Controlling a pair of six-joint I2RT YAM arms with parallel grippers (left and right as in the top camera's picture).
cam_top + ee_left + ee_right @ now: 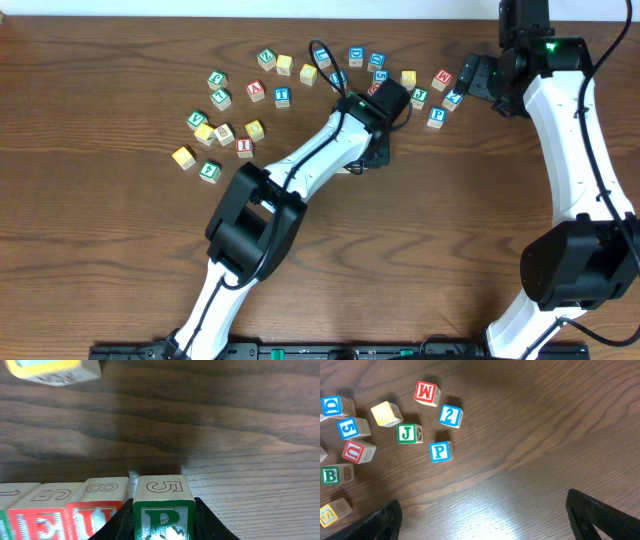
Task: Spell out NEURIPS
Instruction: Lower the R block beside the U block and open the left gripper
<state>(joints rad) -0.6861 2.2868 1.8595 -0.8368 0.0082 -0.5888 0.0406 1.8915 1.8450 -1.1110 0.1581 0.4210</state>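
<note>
In the left wrist view, my left gripper [164, 510] is shut on a green R cube [163, 522], with black fingers [207, 521] against both its sides. The cube sits at the right end of a row, close beside a red U cube [95, 517] and a red E cube [37, 522]. Overhead, the left gripper [372, 152] covers that row. My right gripper [490, 520] hangs open over bare wood, with nothing between its fingers. A blue P cube [440, 452] lies ahead of it to the left. A yellow S cube [330, 512] shows at the left edge.
Loose cubes lie scattered across the back of the table [120, 250]: a cluster at the left [222, 130] and more near the right gripper [465, 80], among them a red M [426, 392], a blue 2 [451, 416] and a green J [409, 433].
</note>
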